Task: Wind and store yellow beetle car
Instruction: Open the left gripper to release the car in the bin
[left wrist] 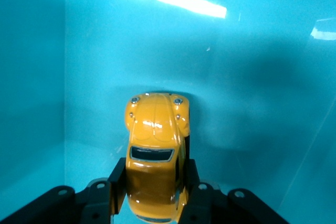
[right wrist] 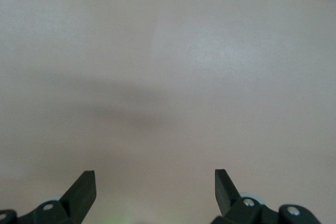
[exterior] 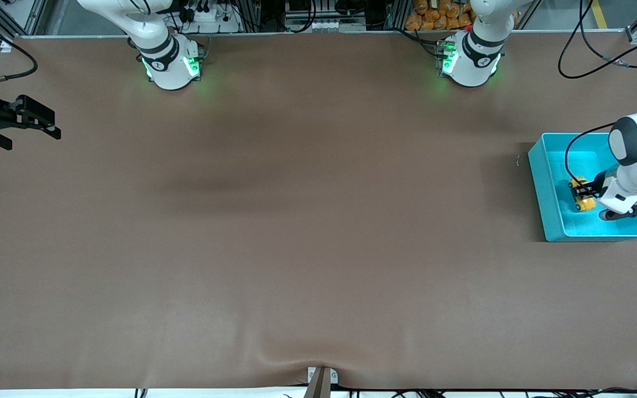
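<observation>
I have the little yellow car squeezed in my left gripper, down inside the blue bin. If I let go too high, I think the car could bounce or roll into the bin wall, or tip over. My right gripper waits spread wide and empty over the brown table, well away from the bin. Nothing blocks the bin.

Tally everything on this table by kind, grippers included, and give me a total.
Toy cars: 1, the yellow beetle car, gripped by the left gripper inside the bin
Bins: 1, the turquoise bin
Grippers: 2, the left one and the open right gripper, waiting over bare table
Total: 4
</observation>
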### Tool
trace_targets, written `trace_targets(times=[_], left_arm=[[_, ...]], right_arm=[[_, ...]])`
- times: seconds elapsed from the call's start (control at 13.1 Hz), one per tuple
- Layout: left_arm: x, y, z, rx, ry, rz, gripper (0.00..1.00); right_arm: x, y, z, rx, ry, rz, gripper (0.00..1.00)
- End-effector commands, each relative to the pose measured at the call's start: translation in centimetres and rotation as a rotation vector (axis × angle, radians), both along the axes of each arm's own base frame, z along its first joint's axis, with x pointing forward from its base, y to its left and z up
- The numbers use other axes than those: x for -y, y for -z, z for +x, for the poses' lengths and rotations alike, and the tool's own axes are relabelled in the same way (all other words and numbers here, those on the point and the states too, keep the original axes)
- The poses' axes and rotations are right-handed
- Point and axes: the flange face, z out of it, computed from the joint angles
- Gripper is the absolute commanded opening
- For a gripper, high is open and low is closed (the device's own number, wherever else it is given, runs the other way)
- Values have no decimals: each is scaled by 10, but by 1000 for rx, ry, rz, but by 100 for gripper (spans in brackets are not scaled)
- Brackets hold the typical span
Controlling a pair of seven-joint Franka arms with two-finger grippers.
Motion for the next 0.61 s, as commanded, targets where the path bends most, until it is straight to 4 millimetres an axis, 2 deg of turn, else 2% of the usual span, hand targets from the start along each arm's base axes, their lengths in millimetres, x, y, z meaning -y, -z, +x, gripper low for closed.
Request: trace_targets(times=[0.0,0.31,0.38,0.46,0.54], left_arm=[[-1,6,0,8,25,7,0],[-2,15,0,2,14,2,0],[-3,16,0,4,2,3,4],[-3,17,1,4,-4,1,17],[-4,16,2,9,-17,3,34]], right_arm=[[-2,-5,2,-2,0,5,100],[-2,-5,2,-2,0,5,100],[-3,-5,2,-1,-1,5,100],[-2,-4,2,-4,0,5,100],[-2,-4,2,-4,0,5,100]])
